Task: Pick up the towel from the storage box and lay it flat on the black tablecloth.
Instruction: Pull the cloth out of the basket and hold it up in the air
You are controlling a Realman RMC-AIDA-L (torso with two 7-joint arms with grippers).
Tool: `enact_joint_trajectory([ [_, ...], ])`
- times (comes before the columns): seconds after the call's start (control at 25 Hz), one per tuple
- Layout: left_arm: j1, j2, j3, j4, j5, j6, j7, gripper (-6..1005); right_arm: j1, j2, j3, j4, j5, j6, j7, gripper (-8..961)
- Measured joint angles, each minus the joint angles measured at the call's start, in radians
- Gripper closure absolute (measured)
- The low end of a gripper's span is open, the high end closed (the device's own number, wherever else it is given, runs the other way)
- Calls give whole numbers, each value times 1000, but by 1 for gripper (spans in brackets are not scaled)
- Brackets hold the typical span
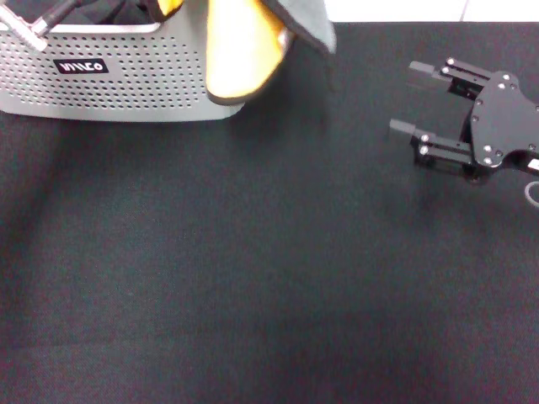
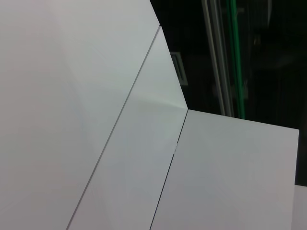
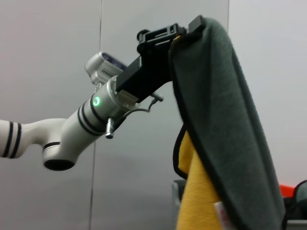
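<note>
The towel [image 1: 244,50] hangs at the top middle of the head view, yellow-orange face toward me, grey face folded over it, its lower end by the storage box's right end. The storage box [image 1: 126,84] stands at the far left on the black tablecloth [image 1: 253,269]. In the right wrist view my left gripper [image 3: 184,31] is shut on the towel's top edge [image 3: 225,143] and holds it up in the air; the white tag [image 3: 220,211] shows low down. My right gripper [image 1: 406,99] is open and empty over the cloth at the right, apart from the towel.
A dark fabric bundle [image 1: 109,10] lies inside the box, and a metal cable plug of my left arm shows in front of its left end. A white floor strip [image 1: 421,8] borders the cloth's far edge. The left wrist view shows mostly white panels [image 2: 96,120].
</note>
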Motion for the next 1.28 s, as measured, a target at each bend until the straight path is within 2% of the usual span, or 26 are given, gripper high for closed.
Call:
enact_joint_trajectory([
  [0.36,0,0,2,-2,-19,1,25,952,10,0,-3,30,32,-55,-36,352],
  [0.76,-1,0,35,-7,-57,1,49,952,36,0,-60,95,107,-125,-107,398],
  [1.28,0,-1,40,-8,-77,0,55,952,24,0,-334,116,304,-252,-339,401],
])
